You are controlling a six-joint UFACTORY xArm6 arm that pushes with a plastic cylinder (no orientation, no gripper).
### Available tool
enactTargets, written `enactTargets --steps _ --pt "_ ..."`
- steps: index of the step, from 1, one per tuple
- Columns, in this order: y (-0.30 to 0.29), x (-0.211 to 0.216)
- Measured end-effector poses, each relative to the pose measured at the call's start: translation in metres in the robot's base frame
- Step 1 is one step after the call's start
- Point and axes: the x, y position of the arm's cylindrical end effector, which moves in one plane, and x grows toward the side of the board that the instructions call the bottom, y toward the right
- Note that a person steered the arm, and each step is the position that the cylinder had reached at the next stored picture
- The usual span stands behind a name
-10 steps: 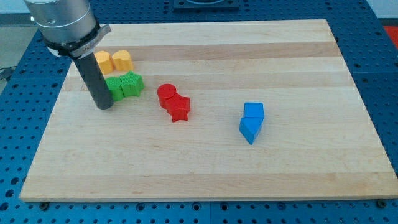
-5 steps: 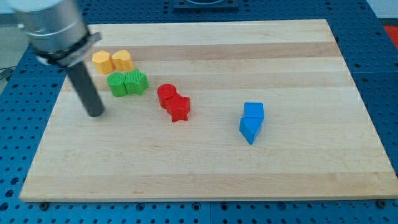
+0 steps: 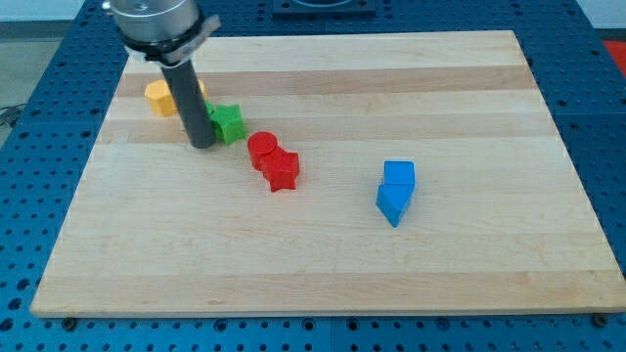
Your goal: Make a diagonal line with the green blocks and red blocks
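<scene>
My tip (image 3: 201,144) rests on the board at the view's upper left, right against the left side of a green star block (image 3: 229,123). The rod hides the second green block; I cannot see it. A red cylinder (image 3: 261,149) sits just right and below the green star, touching a red star block (image 3: 282,170) further down-right. Green star, red cylinder and red star run roughly along a diagonal from upper left to lower right.
A yellow block (image 3: 159,99) sits left of the rod; a second yellow one is mostly hidden behind it. Two blue blocks (image 3: 396,191) stand together right of centre. The wooden board (image 3: 323,264) lies on a blue perforated table.
My tip went left and down away from the green blocks, then swung right and up into them. The green star has shifted right; the other green block is now hidden behind the rod.
</scene>
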Motion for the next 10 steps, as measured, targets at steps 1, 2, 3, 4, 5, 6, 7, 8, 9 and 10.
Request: enactTargets --steps 1,2,3,4,5,6,7,8,9,10 --pt "-0.002 0.000" --pt "-0.030 0.000" --pt "-0.073 0.001" --pt "-0.072 -0.004" --pt "-0.060 -0.025" --pt "-0.055 -0.025" --pt "-0.031 -0.025" --pt "-0.001 -0.025" --pt "0.017 -0.025" --pt "0.017 -0.025"
